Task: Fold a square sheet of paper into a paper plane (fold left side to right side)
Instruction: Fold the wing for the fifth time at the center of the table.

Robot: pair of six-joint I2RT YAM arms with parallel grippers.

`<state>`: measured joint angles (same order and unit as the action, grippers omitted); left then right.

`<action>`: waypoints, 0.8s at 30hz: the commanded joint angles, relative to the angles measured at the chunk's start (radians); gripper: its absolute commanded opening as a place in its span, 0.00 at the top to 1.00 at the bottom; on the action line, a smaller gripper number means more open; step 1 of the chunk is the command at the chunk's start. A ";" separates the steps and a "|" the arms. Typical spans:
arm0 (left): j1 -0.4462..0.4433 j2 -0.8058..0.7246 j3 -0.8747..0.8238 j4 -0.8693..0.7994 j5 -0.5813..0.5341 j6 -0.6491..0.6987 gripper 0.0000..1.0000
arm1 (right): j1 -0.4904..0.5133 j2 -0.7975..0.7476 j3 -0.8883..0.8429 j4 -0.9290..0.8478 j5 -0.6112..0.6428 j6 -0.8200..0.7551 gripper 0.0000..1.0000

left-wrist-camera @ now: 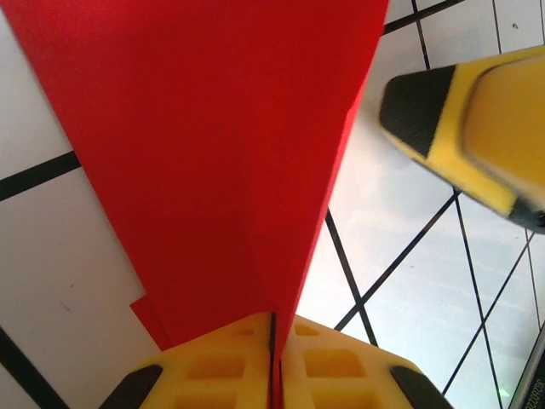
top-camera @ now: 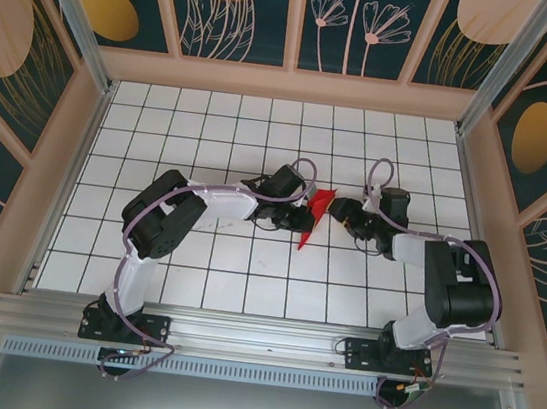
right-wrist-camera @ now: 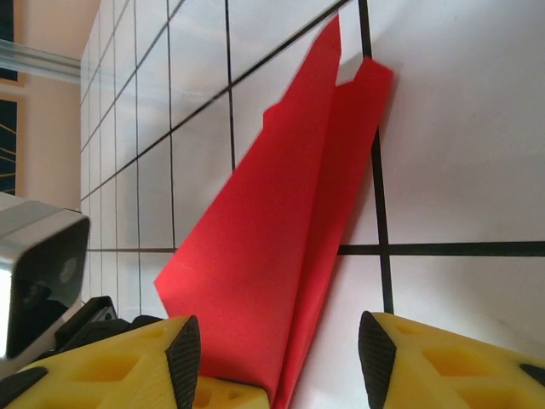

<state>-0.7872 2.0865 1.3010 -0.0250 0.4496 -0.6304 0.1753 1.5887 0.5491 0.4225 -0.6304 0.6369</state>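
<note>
The left wrist view showed the left pincer (left-wrist-camera: 274, 362) pinching the red paper plane (left-wrist-camera: 213, 153) at its narrow end. The right wrist view showed the right pincer (right-wrist-camera: 277, 345) spread, the paper plane's end between its fingers, over the tiled tabletop (right-wrist-camera: 460, 153).

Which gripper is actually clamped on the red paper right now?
The left gripper: its jaws are shut on the folded red paper. The right gripper stands open, fingers apart.
</note>
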 commanded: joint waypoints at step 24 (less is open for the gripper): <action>0.002 0.033 -0.045 0.094 0.047 -0.052 0.81 | 0.068 0.177 0.144 -0.065 0.037 0.035 0.54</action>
<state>-0.7872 2.0941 1.2663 0.0341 0.4717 -0.6678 0.2375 1.7432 0.6704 0.3920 -0.6144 0.6724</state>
